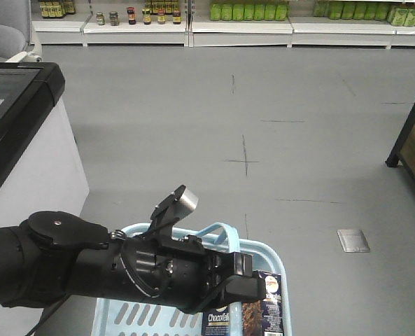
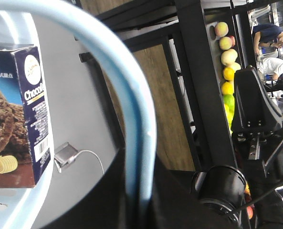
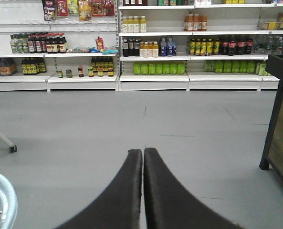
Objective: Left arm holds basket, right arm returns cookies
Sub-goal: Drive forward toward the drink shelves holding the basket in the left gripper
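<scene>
The light blue basket [image 1: 270, 255] hangs low in the front view, and its rim [image 3: 3, 195] shows at the right wrist view's bottom left. My left arm [image 1: 60, 259] reaches across to it. The left gripper [image 1: 236, 276] is shut on the looped handle [image 2: 140, 143], which runs between the jaws [image 2: 139, 200]. The cookies [image 1: 252, 311], a dark navy carton with white lettering, stand inside the basket [image 2: 17, 114]. My right gripper [image 3: 142, 151] is shut with nothing between its fingers, above the bare floor and to the right of the basket.
A white chest freezer with a black rim [image 1: 25, 119] stands at the left. Stocked shelves [image 3: 151, 47] line the far wall. A dark wooden stand [image 3: 279, 124] is at the right, with a fruit rack [image 2: 226, 62] beside it. A metal floor plate [image 1: 353, 240] lies right of the basket.
</scene>
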Robot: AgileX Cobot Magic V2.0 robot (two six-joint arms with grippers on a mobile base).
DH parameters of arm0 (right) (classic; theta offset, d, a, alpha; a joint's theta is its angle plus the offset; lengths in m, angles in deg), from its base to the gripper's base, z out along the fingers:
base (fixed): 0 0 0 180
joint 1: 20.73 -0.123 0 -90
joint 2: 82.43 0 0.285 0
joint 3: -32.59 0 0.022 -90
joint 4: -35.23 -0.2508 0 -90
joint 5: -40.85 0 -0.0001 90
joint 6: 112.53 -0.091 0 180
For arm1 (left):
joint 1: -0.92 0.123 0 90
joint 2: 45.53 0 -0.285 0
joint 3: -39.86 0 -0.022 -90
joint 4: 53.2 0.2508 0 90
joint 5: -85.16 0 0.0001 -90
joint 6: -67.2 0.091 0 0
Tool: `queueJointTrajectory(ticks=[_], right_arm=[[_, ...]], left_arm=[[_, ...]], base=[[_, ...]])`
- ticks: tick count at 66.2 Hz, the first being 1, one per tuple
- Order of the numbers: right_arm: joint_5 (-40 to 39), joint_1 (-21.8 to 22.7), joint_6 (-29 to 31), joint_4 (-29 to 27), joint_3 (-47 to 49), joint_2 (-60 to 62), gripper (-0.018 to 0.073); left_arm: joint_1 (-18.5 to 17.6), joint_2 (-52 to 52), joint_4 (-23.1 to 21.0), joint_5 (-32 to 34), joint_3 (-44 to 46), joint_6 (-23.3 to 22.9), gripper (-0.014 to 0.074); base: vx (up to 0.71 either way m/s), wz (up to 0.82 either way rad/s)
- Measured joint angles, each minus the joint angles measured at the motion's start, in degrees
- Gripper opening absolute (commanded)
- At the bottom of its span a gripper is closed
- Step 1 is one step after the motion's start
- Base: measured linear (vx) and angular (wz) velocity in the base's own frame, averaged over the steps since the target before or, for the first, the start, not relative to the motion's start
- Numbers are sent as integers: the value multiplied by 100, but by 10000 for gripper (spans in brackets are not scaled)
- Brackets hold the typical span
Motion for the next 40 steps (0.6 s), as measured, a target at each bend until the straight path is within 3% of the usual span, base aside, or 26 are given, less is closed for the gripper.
queueJointTrajectory(ticks=[40], right_arm=[[0,0,0,0,0,0,-9]], left_arm=[[0,0,0,0,0,0,-6]], base=[[39,-5]])
